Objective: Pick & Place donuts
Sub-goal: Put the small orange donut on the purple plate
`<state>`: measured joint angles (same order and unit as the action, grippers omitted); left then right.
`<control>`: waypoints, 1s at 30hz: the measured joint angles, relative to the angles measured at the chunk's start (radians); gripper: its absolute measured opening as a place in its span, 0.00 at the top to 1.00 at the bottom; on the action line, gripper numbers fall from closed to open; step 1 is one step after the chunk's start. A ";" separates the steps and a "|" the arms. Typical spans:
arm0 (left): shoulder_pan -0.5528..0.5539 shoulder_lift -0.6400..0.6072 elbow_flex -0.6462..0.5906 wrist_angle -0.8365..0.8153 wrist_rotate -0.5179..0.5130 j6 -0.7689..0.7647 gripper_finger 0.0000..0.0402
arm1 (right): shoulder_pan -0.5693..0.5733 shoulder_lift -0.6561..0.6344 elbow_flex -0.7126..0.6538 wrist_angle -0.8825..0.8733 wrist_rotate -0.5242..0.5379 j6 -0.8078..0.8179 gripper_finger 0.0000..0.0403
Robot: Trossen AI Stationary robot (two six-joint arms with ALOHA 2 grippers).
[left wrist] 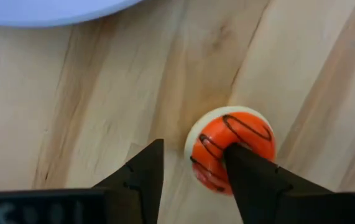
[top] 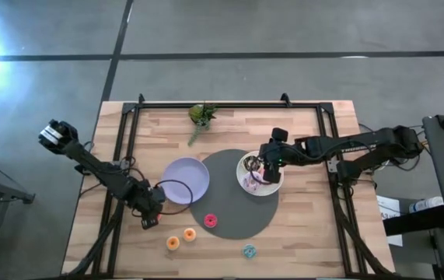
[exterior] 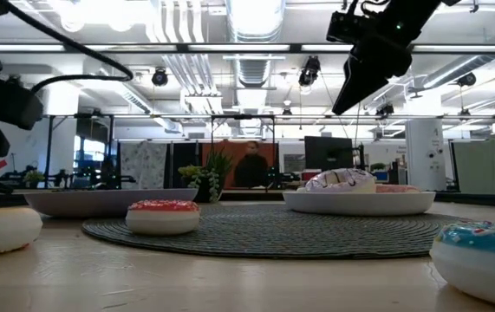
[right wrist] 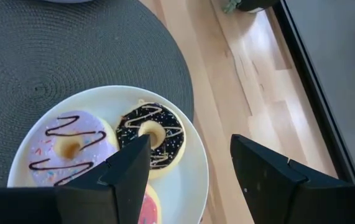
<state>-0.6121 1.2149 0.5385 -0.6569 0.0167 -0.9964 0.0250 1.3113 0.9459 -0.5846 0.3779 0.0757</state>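
Observation:
My left gripper (top: 150, 217) is open and low over the table's front left. In its wrist view (left wrist: 193, 155) an orange-red donut with dark stripes (left wrist: 242, 134) lies flat on the wood, partly under one finger; the other finger stands over bare wood beside it. My right gripper (top: 263, 165) hangs open above the white plate (top: 272, 189). That plate (right wrist: 193, 177) holds a lavender-frosted donut (right wrist: 69, 147), a dark sprinkled donut (right wrist: 152, 133) and a pink one (right wrist: 151, 208). Two orange donuts (top: 173, 243), (top: 189, 233), a red one (top: 210, 221) and a teal one (top: 248, 250) lie loose. My left gripper has one fingertip (left wrist: 236, 155) over the middle of the orange-red donut (left wrist: 214, 146), coming from above. I cannot tell whether it touches. The donut lies flat on the table.
An empty lavender plate (top: 185, 180) overlaps the round dark mat (top: 229, 206), which also bears the white plate and the red donut (exterior: 163, 215). A small green plant (top: 201, 115) stands at the far edge. Black frame rails run along the table's sides.

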 joint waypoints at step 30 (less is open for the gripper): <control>0.516 -0.004 0.064 0.081 -0.137 0.283 0.91 | -0.006 0.001 0.027 0.041 0.070 0.094 0.47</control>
<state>-0.0964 1.2108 0.6025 -0.5760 -0.1202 -0.7132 0.0190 1.3121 0.9726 -0.5434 0.4477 0.1694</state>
